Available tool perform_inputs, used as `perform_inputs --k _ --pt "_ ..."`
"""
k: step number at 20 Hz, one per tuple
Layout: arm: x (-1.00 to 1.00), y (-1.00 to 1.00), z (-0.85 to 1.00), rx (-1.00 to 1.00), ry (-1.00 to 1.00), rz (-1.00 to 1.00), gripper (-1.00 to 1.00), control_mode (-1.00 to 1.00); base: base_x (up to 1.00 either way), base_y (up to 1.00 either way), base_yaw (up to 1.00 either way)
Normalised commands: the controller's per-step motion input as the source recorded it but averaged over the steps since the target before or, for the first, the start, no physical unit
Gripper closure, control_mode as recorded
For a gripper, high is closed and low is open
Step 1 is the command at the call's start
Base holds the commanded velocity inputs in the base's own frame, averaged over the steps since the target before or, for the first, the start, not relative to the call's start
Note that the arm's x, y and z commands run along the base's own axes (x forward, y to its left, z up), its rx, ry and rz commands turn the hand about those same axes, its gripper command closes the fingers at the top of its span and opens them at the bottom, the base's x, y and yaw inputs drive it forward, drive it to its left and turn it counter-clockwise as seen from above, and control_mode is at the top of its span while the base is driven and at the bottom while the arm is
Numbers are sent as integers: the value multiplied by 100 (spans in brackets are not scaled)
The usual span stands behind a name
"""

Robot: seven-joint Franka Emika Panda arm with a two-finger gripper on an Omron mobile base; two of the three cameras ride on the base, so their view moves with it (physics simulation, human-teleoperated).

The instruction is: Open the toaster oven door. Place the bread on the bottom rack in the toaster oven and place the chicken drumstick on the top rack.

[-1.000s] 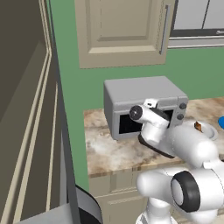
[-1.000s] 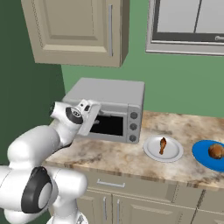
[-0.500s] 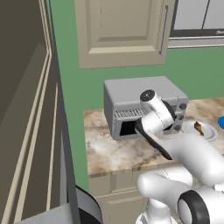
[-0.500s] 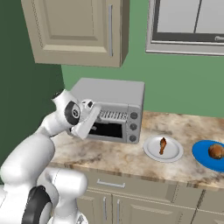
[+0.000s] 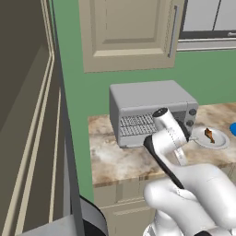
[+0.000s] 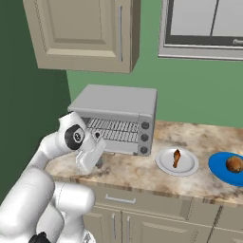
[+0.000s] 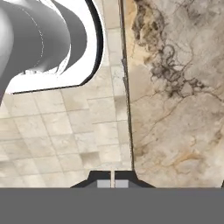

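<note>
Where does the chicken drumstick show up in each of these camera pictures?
Left base view: the chicken drumstick lies at the right edge, on a white plate, right of the toaster oven.
Right base view: it lies right of centre on that plate.
Hand view: it is not in this picture.
Shared landmark: the toaster oven.

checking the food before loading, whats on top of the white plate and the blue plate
The white plate carries the chicken drumstick. The blue plate carries the bread. Their undersides are hidden.
</note>
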Motion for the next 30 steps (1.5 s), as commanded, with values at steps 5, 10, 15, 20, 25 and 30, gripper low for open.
perform_inputs --k 5,10,15,20,25,30 --pt "-21 16 57 14 2 4 -100 -100 0 0 0" --pt "-5 11 100 14 0 0 -100 -100 0 0 0" --pt "60 10 73 8 -1 1 -100 -100 0 0 0" --pt "72 12 -49 -27 16 12 -100 -100 0 0 0" --pt "8 0 -78 -15 14 43 -100 -100 0 0 0" --pt "0 -13 -56 0 12 57 -100 -100 0 0 0"
